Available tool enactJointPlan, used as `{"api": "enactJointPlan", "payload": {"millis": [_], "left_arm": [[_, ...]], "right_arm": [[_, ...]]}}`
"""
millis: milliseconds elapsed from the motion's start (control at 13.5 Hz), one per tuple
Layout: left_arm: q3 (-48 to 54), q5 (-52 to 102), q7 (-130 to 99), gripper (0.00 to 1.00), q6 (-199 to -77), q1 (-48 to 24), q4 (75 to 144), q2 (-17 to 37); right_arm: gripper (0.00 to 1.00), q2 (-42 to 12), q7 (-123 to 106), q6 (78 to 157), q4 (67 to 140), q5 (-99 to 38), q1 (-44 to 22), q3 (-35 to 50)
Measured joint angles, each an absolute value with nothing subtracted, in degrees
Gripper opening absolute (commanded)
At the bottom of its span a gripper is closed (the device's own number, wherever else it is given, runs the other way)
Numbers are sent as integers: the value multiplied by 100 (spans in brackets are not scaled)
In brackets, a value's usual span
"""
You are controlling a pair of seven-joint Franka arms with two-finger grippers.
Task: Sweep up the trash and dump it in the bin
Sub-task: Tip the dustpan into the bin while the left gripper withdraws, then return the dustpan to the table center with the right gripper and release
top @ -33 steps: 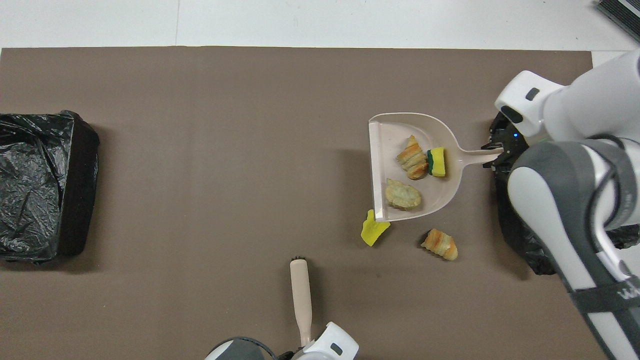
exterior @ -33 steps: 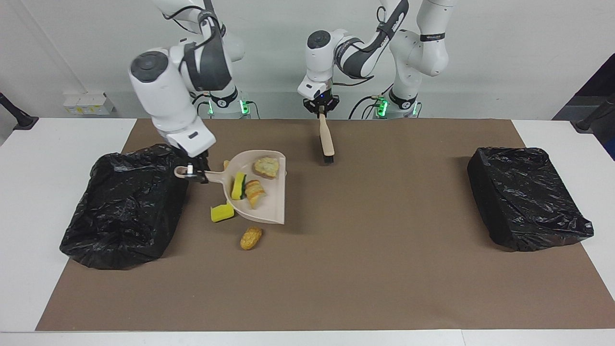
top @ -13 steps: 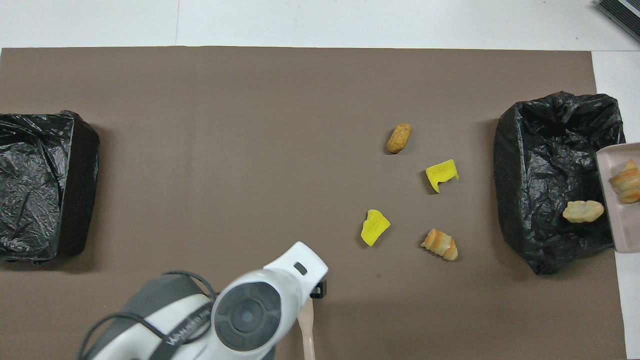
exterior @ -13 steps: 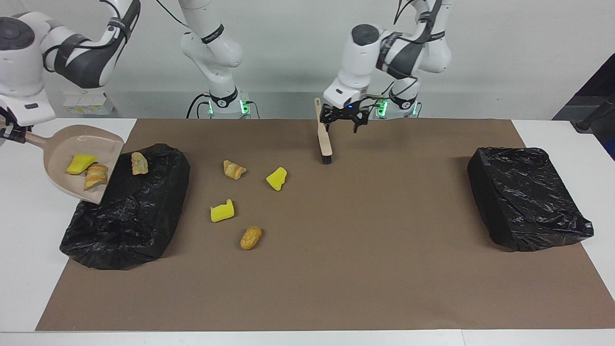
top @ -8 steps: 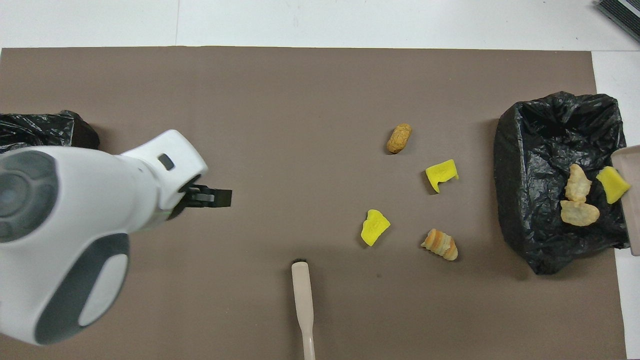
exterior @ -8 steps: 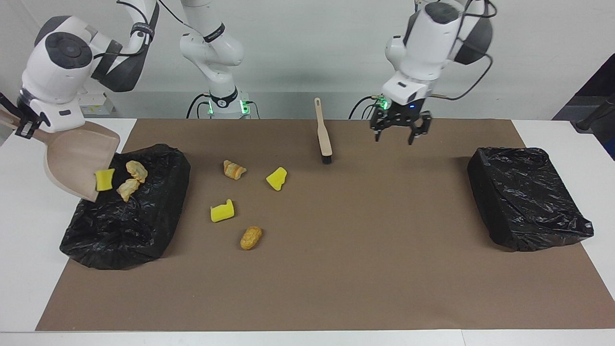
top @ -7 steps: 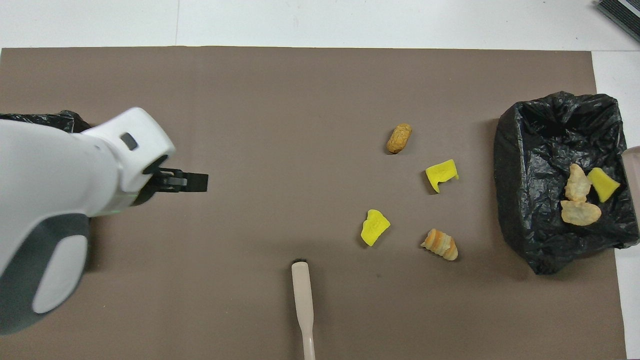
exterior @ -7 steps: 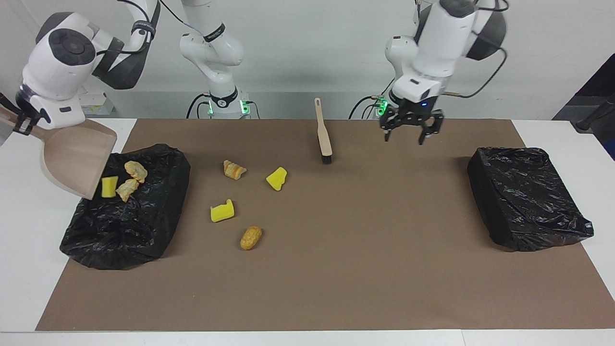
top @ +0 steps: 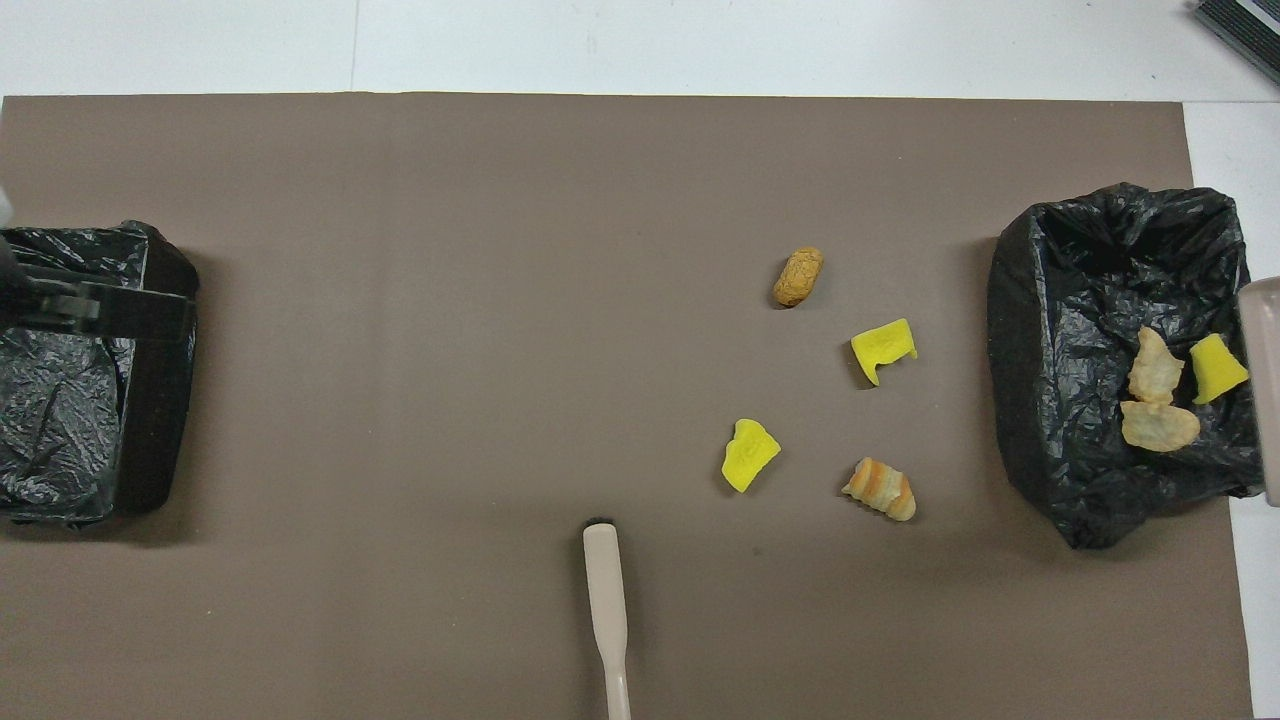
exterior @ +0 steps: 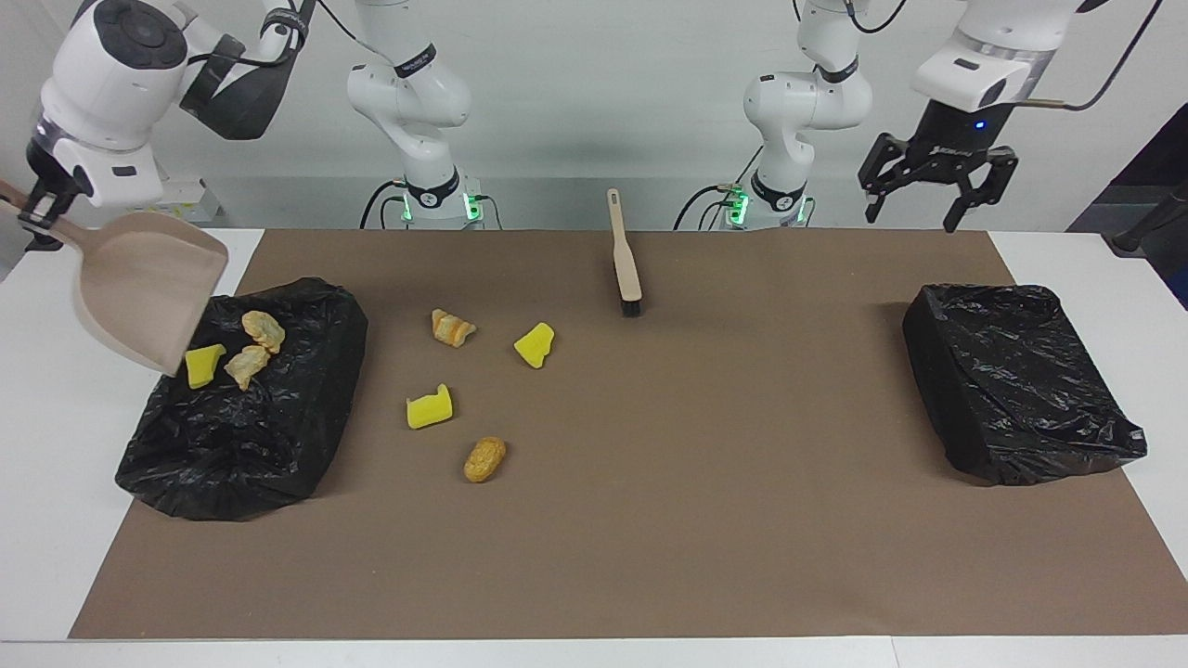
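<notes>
Beige dustpan (exterior: 139,288) handle clenched in right claw (exterior: 37,206), left claw (exterior: 928,190) spread, empty

One camera faces the robots from high across the table; another (steeply overhead) shares the brown mat (exterior: 650,482).

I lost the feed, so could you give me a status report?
Right hand shut on dustpan, tipped over bin. Left hand open, waiting. Three scraps binned, four on mat.

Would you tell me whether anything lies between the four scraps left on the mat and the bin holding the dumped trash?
Nothing visible does. The four scraps lie on bare mat beside the bin at the right arm's end. The brush lies apart, nearer the robots.
</notes>
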State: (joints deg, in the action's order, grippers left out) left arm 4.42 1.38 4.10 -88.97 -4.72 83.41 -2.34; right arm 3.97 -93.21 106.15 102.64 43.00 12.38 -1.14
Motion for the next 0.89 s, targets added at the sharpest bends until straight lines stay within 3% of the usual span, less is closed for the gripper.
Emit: {"api": "enactJointPlan", "payload": {"millis": [297,892], "left_arm": [[451,138,588,100,-8614,-471,7842,173],[447,136,589,100,-8433,-406,7796,107]], "right_arm": [[0,381,-8854,10622,10317,2957,1015,-101],[0,-55,-5011,10569,10408,1855,-704,-47]]}}
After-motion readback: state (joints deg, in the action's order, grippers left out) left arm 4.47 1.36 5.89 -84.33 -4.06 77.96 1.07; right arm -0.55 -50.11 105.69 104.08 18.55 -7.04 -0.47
